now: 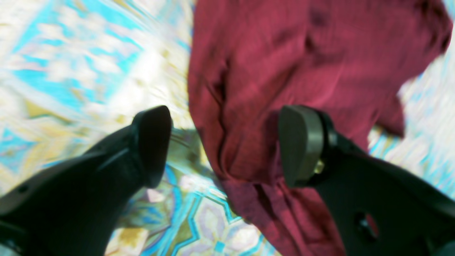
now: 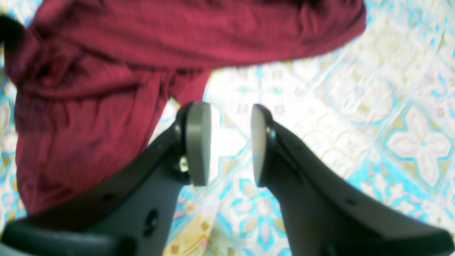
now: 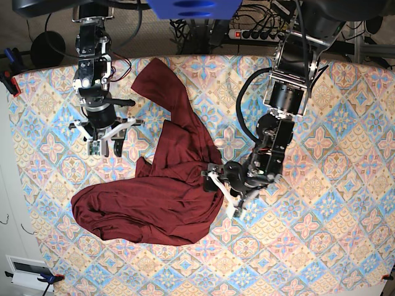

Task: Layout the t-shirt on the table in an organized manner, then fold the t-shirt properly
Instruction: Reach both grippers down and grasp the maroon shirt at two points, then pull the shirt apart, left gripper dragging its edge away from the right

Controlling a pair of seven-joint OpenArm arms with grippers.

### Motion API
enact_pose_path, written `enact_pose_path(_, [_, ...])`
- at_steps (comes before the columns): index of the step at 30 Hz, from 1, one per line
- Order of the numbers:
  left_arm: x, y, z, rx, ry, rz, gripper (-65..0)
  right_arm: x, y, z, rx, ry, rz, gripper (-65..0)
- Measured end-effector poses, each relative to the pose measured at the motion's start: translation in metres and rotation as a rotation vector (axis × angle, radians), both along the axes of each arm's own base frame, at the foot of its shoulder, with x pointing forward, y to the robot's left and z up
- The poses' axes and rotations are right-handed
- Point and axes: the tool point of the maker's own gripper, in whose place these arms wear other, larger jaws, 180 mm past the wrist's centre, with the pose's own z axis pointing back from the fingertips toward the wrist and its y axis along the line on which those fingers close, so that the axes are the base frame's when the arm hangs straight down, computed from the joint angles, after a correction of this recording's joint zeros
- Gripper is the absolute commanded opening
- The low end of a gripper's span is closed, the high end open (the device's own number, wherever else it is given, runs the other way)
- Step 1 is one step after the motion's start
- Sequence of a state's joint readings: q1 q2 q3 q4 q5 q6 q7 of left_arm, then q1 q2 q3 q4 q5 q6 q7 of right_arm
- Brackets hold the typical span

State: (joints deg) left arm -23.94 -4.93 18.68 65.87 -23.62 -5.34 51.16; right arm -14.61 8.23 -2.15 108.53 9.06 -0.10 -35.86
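The dark maroon t-shirt (image 3: 166, 191) lies crumpled on the patterned table (image 3: 321, 203), a bunched mass at the front left and a long strip running up toward the far edge. My left gripper (image 3: 225, 194) hovers at the shirt's right edge. In the left wrist view it (image 1: 227, 145) is open, its jaws straddling a fold of the t-shirt (image 1: 270, 71) below without gripping it. My right gripper (image 3: 106, 148) is over bare table left of the strip. In the right wrist view it (image 2: 229, 142) is open with only the table (image 2: 355, 106) between its pads and the t-shirt (image 2: 106, 71) beside it.
Cables and a power strip (image 3: 253, 34) lie beyond the table's far edge. A red clamp (image 3: 7, 80) grips the left edge. The patterned cloth shows uncovered along the right half and the front of the table.
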Motion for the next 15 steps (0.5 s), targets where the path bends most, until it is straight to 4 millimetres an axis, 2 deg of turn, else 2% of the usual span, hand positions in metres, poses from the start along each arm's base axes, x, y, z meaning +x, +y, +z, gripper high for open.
enact_pose_path(2, [-0.013, -0.014, -0.019, 0.044, 0.015, -0.066, -20.8, -0.003, -0.001, -0.003, -0.001, 0.010, -0.004, -46.8])
enact_pose_path(4, [-0.031, -0.034, -0.032, 0.087, 0.025, -0.182, -29.5, -0.006, -0.001, -0.006, -0.001, 0.028, -0.004, -46.8])
enact_pose_path(7, [-0.058, -0.064, -0.031, 0.097, -0.012, -0.405, -58.8, -0.003, -0.001, -0.003, 0.001, 0.013, -0.004, -46.9])
enact_pose_path(8, [-0.067, -0.070, -0.026, 0.111, -0.039, -0.477, -65.0, -0.002, -0.001, -0.002, 0.001, 0.010, -0.004, -46.9])
enact_pose_path(9, [-0.073, -0.075, -0.021, 0.099, -0.058, -0.508, -65.0, -0.002, -0.001, -0.002, 0.000, 0.009, -0.004, -46.9])
enact_pose_path(12, [-0.090, -0.067, -0.010, 0.114, -0.117, -0.541, -65.0, -0.003, -0.003, -0.003, -0.002, 0.014, -0.010, -46.9])
enact_pose_path(15, [-0.130, -0.040, -0.015, 0.215, -0.082, -0.641, -65.0, -0.005, -0.020, -0.002, -0.011, 0.013, -0.053, -46.9])
